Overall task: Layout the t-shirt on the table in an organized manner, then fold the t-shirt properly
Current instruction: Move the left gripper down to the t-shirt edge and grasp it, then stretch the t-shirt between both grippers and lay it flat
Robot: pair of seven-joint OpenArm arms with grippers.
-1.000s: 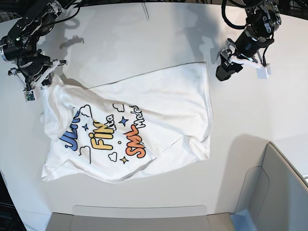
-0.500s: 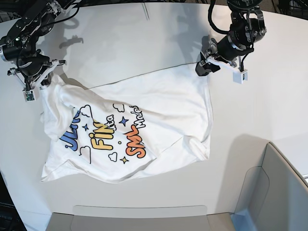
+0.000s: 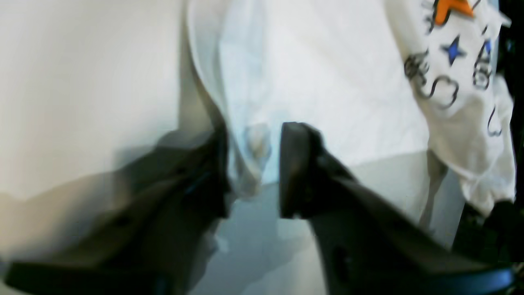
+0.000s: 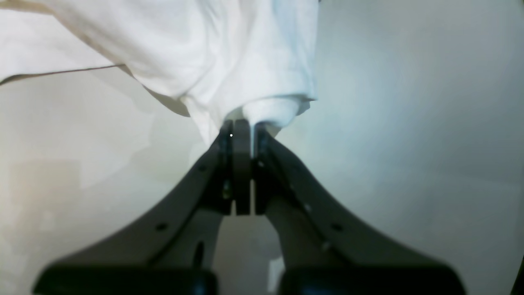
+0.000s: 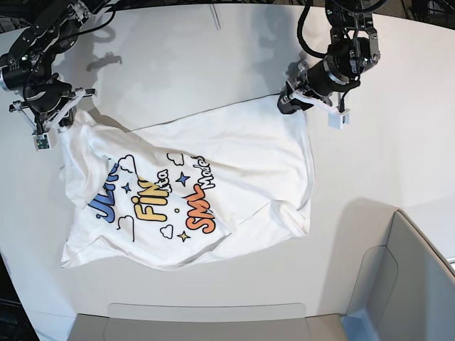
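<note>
t-shirt (image 5: 192, 192) rumpled mid table (image 5: 178, 57), layout step in hand. right gripper (image 4: 241, 135) clamps far-left cloth; left gripper (image 3: 251, 172) straddles far-right corner, jaws apart. next: pinch corner, pull shirt taut.

The t-shirt (image 5: 192, 188) before me reads a partly folded blue "ULTRA", yellow "FINE", orange "SMOL", plus small black lettering I cannot make out.

Grey-white bin wall (image 5: 398, 277) at the near corner, low grey ledge (image 5: 206, 312) along the near edge
</note>
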